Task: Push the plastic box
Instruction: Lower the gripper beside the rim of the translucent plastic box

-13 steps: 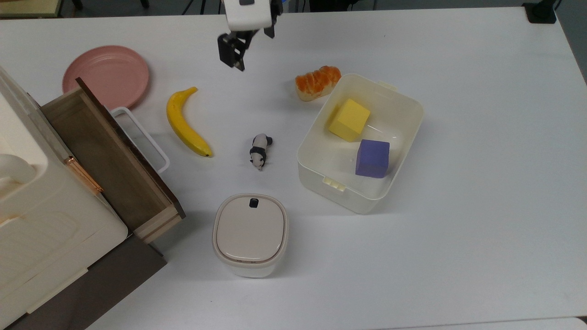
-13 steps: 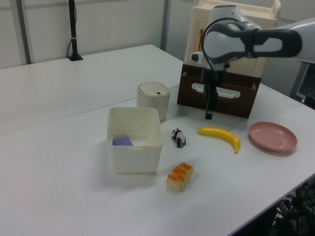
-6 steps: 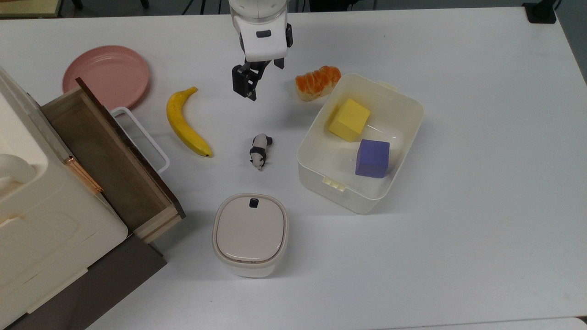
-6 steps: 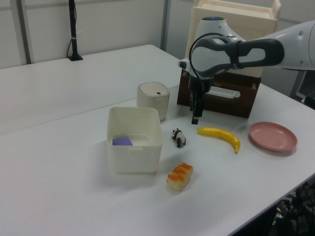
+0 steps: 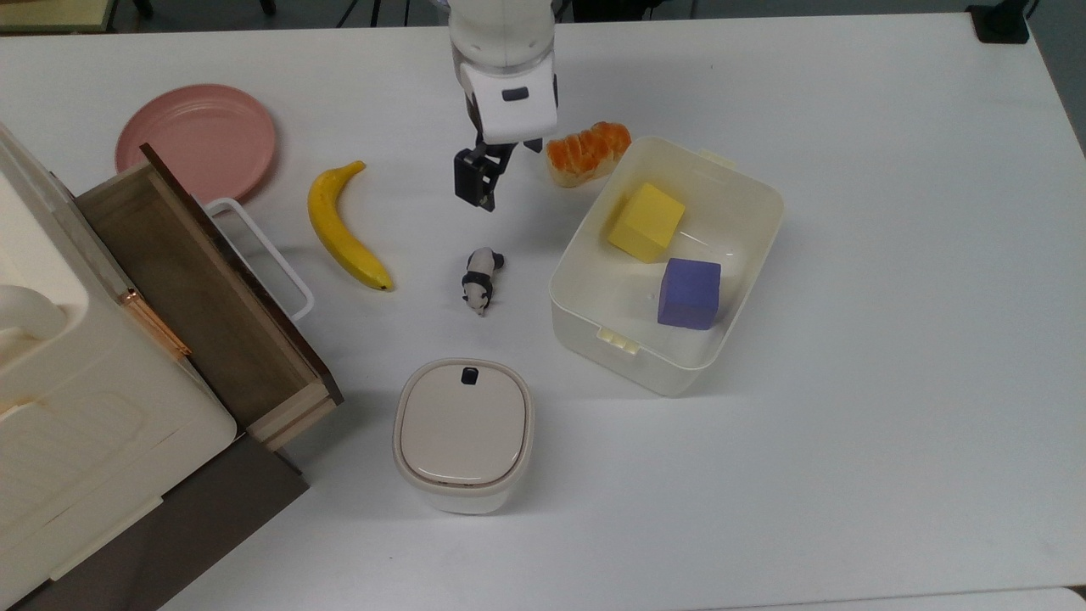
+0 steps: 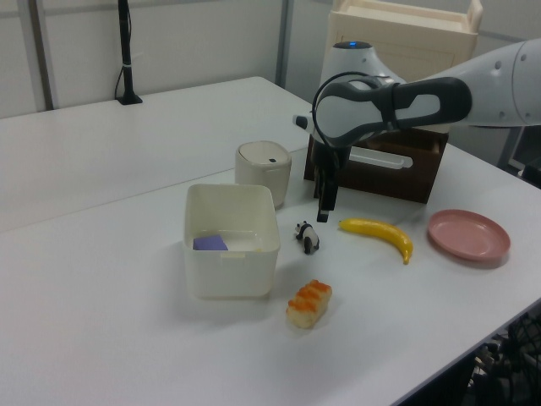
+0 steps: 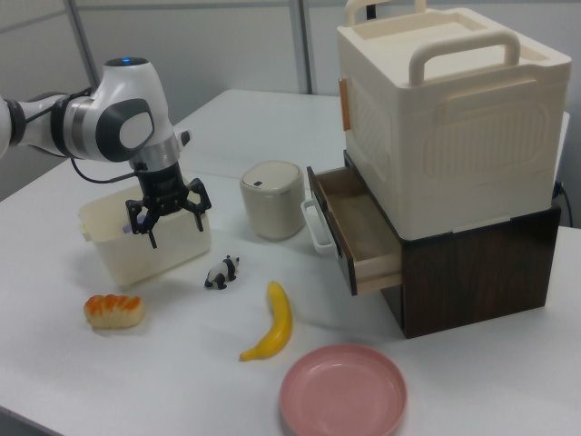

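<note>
The plastic box (image 5: 638, 363) is a cream-white open tub right of centre in the top view, holding a yellow block (image 5: 646, 221) and a purple block (image 5: 689, 293). My gripper (image 5: 512, 176) hangs open above the table, off the box's far-left corner in the top view, between the bread and the panda figure, touching nothing. In the left view the gripper (image 6: 322, 211) points down to the right of the box (image 6: 228, 271). From the right view the gripper (image 7: 174, 220) shows spread fingers in front of the box (image 7: 154, 252).
A bread roll (image 5: 587, 153) lies against the box's far corner. A panda figure (image 5: 482, 280), a banana (image 5: 346, 225) and a pink plate (image 5: 197, 140) lie to the top view's left. A lidded container (image 5: 463, 433) stands nearer. The cabinet's drawer (image 5: 195, 288) is open.
My arm has swung from the table's far edge toward the top view's lower right, closer to the box and the panda. The objects have not moved.
</note>
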